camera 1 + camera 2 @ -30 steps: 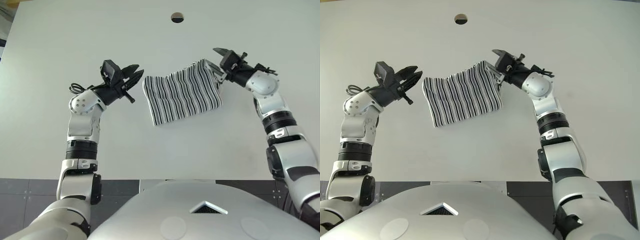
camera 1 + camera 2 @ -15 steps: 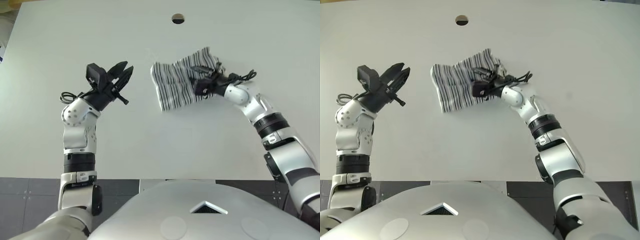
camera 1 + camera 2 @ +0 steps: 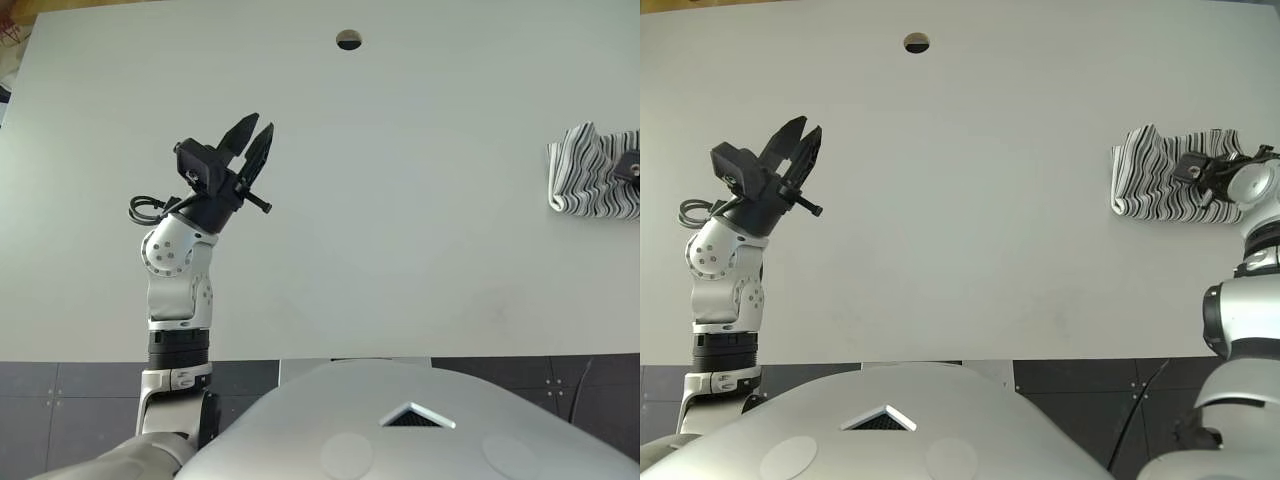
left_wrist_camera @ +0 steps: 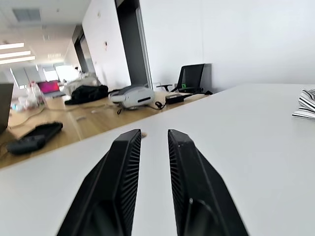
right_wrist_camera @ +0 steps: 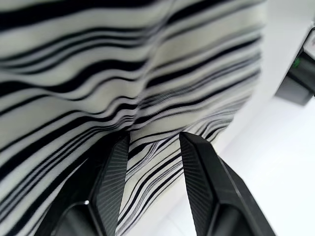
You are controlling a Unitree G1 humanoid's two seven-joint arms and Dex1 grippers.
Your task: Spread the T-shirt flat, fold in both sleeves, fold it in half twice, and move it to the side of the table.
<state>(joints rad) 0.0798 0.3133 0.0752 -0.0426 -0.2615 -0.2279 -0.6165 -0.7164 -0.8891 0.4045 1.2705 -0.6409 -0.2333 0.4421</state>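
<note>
Stretching wide and white under the arms, the worktop (image 3: 400,250) is carrying the T-shirt (image 3: 1150,180) far over on the robot's right side, close to that edge. The striped shirt is sitting there as a small folded bundle, so the spreading, the sleeve folds and the two halvings are looking finished, and the move to the side is looking all but finished too. The bundle is lying somewhat rumpled, with one corner of its far edge standing up, so the fold is not looking crisp. The left hand (image 3: 258,124) is hanging above the worktop's left part, well apart from the shirt, with its fingers parted a little and grasping nothing. The right hand (image 3: 1192,170) is resting on the bundle's right part, and from the very close wrist view I cannot tell whether it is gripping the cloth or has let go. A small round hole (image 3: 348,40) is showing near the worktop's far edge. By my reading, only letting go and drawing the right arm clear are remaining.
</note>
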